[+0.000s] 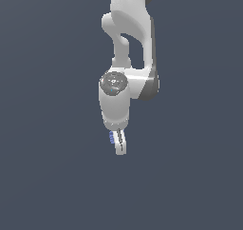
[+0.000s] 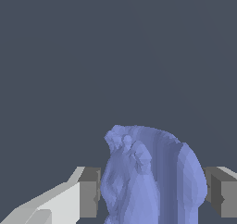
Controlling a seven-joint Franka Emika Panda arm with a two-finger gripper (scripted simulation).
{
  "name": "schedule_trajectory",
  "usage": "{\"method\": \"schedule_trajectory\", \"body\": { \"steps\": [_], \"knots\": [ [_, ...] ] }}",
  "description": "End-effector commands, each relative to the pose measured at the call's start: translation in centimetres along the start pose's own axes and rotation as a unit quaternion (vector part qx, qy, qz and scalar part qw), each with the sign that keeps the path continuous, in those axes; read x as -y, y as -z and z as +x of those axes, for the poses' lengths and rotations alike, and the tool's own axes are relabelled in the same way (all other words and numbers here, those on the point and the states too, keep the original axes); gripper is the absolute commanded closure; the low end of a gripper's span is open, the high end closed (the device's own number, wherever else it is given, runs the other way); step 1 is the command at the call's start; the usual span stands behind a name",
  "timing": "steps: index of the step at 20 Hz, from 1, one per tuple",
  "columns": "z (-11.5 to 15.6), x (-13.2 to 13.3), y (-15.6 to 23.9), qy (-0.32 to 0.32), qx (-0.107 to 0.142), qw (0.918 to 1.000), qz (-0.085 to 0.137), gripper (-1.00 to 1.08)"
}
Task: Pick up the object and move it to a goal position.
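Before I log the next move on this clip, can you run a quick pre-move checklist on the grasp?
1. Object between the fingers: ok. The periwinkle-blue object sits between the two grey pads in the wrist view.
2. Pads touching the object: cannot tell. One pad looks flush; a thin gap seems to show at the other.
3. Object lifted off the surface: cannot tell. In the exterior view the object shows beside the gripper, but the flat backdrop gives no height cue.
4. Goal position visible: not ok. No marker shows in either view.
5. Path free of obstacles: ok. Nothing else appears near the arm.
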State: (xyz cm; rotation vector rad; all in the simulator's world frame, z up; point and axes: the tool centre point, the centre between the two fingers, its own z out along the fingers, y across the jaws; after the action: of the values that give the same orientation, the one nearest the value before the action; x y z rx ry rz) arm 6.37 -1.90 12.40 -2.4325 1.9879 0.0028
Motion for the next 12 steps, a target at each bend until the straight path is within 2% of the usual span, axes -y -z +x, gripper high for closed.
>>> {"method": "schedule_trajectory", "body": {
  "steps": [1,12],
  "knots": [
    [-1.4,-0.3,2.7,0.000,0.000,1.0000,0.001,1.08],
    [-7.0,-1.4,13.6,0.000,-0.001,1.0000,0.000,1.08]
  ]
}}
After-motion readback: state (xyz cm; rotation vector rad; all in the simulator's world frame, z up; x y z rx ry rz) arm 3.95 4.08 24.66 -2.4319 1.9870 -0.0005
